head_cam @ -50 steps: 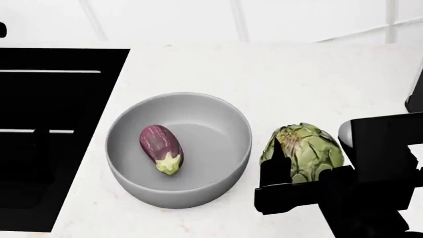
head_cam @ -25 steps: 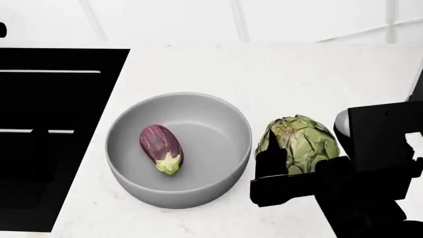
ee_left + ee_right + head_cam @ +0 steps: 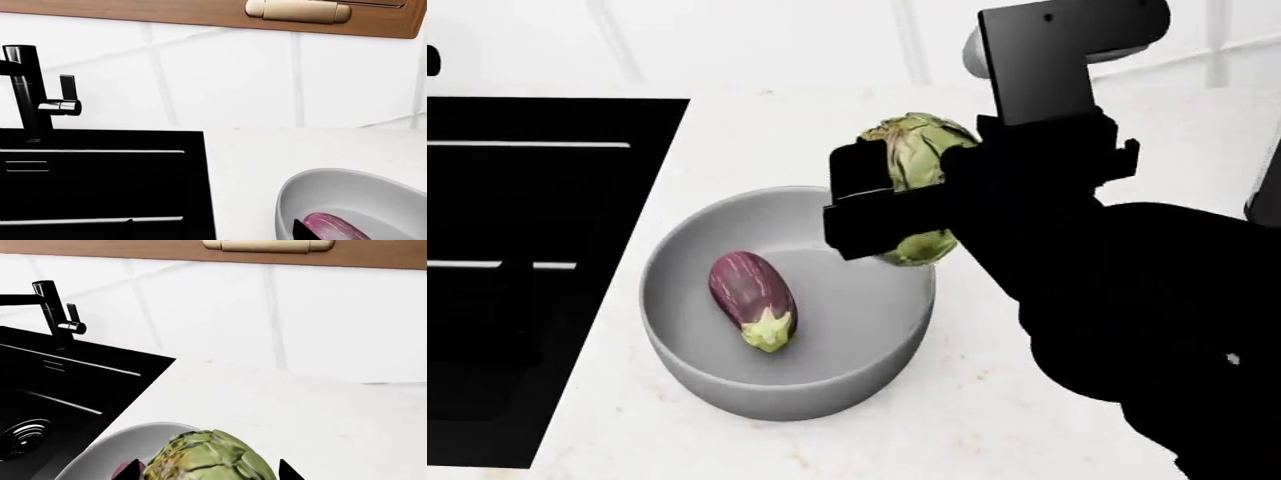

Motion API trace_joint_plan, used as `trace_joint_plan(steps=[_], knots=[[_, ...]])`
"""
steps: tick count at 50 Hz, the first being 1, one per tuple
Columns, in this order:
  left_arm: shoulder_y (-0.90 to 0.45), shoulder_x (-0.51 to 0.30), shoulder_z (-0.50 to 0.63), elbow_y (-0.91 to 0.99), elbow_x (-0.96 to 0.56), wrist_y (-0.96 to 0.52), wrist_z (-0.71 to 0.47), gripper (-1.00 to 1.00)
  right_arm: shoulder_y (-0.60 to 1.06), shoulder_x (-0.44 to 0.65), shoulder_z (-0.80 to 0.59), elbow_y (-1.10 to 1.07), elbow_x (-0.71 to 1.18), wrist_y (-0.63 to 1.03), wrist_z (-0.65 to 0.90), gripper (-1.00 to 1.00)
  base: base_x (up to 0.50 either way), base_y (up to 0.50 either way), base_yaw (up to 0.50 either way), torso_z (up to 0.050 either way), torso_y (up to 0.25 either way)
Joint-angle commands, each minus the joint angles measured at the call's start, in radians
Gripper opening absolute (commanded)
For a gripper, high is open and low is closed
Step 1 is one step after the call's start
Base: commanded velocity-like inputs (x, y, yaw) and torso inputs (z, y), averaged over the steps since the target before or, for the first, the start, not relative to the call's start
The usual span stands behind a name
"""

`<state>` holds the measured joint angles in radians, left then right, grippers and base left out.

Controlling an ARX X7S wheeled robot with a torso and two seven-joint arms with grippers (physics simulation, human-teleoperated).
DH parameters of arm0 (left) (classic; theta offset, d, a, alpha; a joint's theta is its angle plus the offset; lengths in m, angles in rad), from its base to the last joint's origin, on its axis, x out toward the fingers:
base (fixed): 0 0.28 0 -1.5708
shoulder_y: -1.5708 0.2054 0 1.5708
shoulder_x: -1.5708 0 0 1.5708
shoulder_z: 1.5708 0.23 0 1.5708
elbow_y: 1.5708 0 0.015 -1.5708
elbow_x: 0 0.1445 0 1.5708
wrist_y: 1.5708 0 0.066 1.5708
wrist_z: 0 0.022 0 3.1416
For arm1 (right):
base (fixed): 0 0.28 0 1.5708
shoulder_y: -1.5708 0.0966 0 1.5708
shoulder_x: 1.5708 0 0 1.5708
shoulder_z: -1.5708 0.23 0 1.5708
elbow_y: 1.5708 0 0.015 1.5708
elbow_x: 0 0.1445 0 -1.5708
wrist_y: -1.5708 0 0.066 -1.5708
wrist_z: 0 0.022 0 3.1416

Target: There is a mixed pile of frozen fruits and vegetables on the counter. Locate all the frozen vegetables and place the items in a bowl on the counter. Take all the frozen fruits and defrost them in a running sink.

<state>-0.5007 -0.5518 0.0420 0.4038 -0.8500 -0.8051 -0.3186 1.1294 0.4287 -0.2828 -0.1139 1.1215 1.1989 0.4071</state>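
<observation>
Bench [image 3: 1068, 130]: it is carrying the bowl; the white surface is running from the sink edge out toward 3 o'clock in the head view.
Sink [image 3: 521, 250]: the black basin is lying at 9 o'clock of the bowl, with the faucet [image 3: 30, 95] standing at its back edge; no fruit is showing in the part in view.
Bowl [image 3: 681, 330]: the grey bowl is sitting on the bench and is holding the eggplant [image 3: 751, 297], which is lying at about 9 o'clock inside it, stem cap toward 6 o'clock.
Right tool [image 3: 888, 215]: it is pinching the artichoke [image 3: 914, 150] from two sides and holding it off the bench, over the bowl's rim at about 2 o'clock.
Left tool: it is just showing at the bottom of the left wrist view, and it is empty.
Risk, placement: the artichoke is hanging over the rim rather than the centre, so a release here is likely sending it onto the rim and rolling it back to the bench.
Risk, contact: a drop from this height is likely striking the eggplant or nudging the bowl toward the sink.
Risk, grip: the round leafy shape is giving little flat surface, so it may be slipping early.
</observation>
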Motion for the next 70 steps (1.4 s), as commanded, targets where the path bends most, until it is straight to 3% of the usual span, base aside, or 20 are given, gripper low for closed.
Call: trace_joint_plan(steps=[1,12,44,45,63,70], knots=[[-0.002,-0.002,0.006,-0.009,0.004,0.007,0.008,1.00,0.154,-0.134,-0.143,0.330,-0.125,-0.073,-0.197,-1.00,0.00,0.00,0.00,0.000,0.000],[0.005,-0.005,-0.008,-0.026,0.001,0.022,0.015,1.00,0.185,-0.204,-0.230,0.507,-0.183,-0.114,-0.289,-1.00,0.00,0.00,0.00,0.000,0.000],[0.030,-0.001,0.003,-0.045,0.022,0.057,0.025,1.00,0.156,-0.215,-0.320,0.532,-0.224,-0.122,-0.304,-1.00,0.00,0.00,0.00,0.000,0.001],[0.029,0.001,0.006,-0.042,0.022,0.054,0.020,1.00,0.154,-0.215,-0.321,0.528,-0.223,-0.119,-0.303,1.00,0.00,0.00,0.00,0.000,0.000],[0.028,-0.001,0.006,-0.040,0.013,0.055,0.020,1.00,0.191,-0.201,-0.258,0.453,-0.169,-0.098,-0.255,1.00,0.00,0.00,0.00,0.000,0.000],[0.018,-0.007,-0.002,-0.041,0.005,0.051,0.019,1.00,0.193,-0.155,-0.167,0.310,-0.106,-0.080,-0.172,1.00,0.00,0.00,0.00,0.000,0.000]])
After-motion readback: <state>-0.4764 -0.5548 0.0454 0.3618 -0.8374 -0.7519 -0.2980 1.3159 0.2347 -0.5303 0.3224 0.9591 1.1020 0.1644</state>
